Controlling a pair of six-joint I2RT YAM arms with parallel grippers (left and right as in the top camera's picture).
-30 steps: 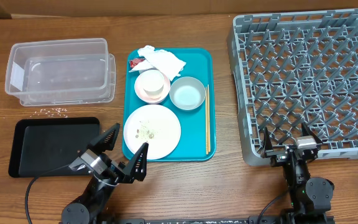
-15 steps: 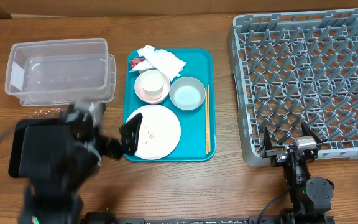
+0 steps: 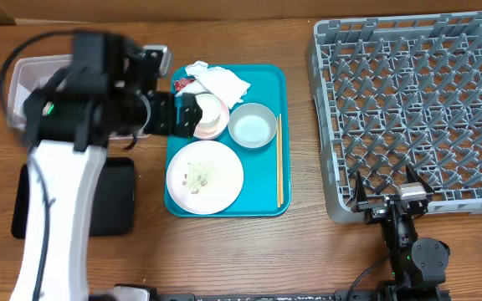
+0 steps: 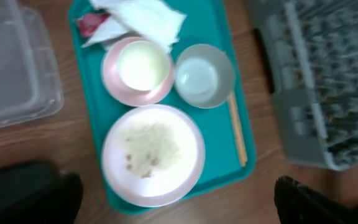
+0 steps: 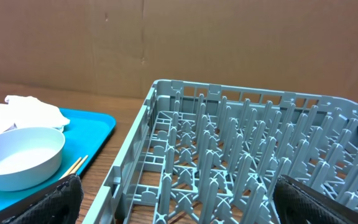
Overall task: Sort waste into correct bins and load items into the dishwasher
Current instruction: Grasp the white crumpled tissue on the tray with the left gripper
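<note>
Starting at the far left, the clear plastic tub [image 4: 14,68] sits on the table, partly hidden from above by the left arm. The black tray [image 3: 115,201] lies just in front of the tub, also partly covered by that arm.

The left gripper [image 3: 178,114] hangs high above the left side of the teal tray [image 3: 266,196]. Its fingers are spread wide, with nothing between them.

Contents of the teal tray:
- Far edge: crumpled white napkins [image 3: 220,81], with the red wrapper [image 4: 91,23] touching their left side.
- Middle left: the small pink dish [image 4: 114,84], with the white cup [image 4: 143,62] standing upright in it.
- Middle right: the grey-white bowl [image 3: 252,125], upright, just beside the dish.
- Near side: the large pale pink plate [image 3: 224,180], with rice crumbs [image 3: 197,173] scattered on its centre.
- Right edge: the wooden chopsticks [image 3: 279,159], lying lengthwise beside the bowl and plate.

The grey dish rack [image 3: 417,100] occupies the right side of the table, apart from the teal tray. No item is loaded between its pegs.

The right gripper [image 3: 387,192] sits low at the near edge of the rack. Its fingers stand fully apart and hold nothing.
</note>
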